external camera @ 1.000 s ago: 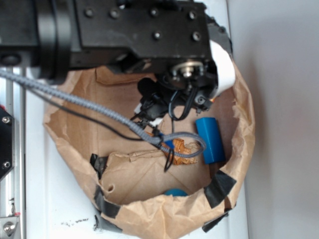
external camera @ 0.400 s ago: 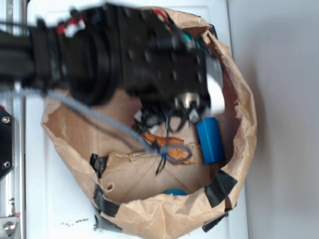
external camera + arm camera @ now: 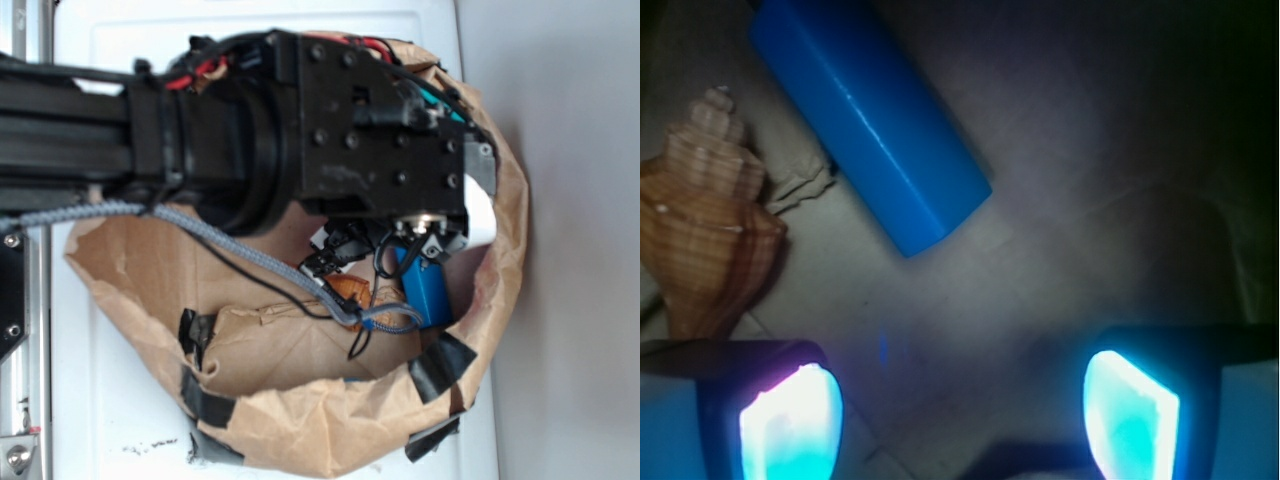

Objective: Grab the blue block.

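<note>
The hand [image 3: 960,415] stands wide open in the wrist view, its two glowing fingertips [image 3: 790,425] at the lower left and lower right corners of the frame with bare brown paper between them and nothing held. Above that gap, in the upper left of the frame, the blue block [image 3: 872,115] lies flat on the paper on a diagonal, its near end pointing toward the middle of the frame and well clear of both fingertips. Just left of the block, along the left edge, the brown seashell [image 3: 708,230] lies with its spire pointing up; its lower end comes close to the left fingertip. In the exterior view the hand [image 3: 425,240] sits low inside the brown paper bag [image 3: 300,420], at its right side, directly over the upper end of the blue block [image 3: 425,290], with the seashell [image 3: 352,292] showing as an orange patch just left of the block behind the braided cable [image 3: 230,250]. Compared with a second ago, the black arm [image 3: 250,130] has swung lower and to the right in the frame, so the hand now covers the block's top end, where earlier it sat to the block's upper left. The bag's rim has also been pushed outward on the right, and the bag rests on the white counter [image 3: 110,420].
</note>
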### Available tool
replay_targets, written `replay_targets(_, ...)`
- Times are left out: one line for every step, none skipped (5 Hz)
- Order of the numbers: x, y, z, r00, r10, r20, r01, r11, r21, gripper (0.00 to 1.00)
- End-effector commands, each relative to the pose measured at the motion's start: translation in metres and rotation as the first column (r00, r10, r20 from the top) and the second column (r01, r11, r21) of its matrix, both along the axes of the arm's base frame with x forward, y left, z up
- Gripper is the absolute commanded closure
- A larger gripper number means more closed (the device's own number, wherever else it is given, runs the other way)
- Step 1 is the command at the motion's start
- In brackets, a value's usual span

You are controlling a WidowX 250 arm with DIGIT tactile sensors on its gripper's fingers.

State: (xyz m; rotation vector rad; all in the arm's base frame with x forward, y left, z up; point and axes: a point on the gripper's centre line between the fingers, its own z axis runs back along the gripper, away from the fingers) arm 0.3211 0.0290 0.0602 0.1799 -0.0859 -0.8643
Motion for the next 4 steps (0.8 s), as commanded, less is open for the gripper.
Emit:
replay_targets(0.0181,-0.0132,0.0279,0.999,0.022,0.037,-0.025,0.998,0.063,0.0)
replay_targets(0.0181,-0.0132,0.0279,0.999,0.022,0.037,-0.025,0.998,0.063,0.0)
replay_targets(0.0181,-0.0132,0.0279,0.999,0.022,0.037,-0.025,0.998,0.063,0.0)
replay_targets(0.0246,-0.0143,0.0206,0.991,-0.127,0.043,0.126,0.991,0.041,0.0)
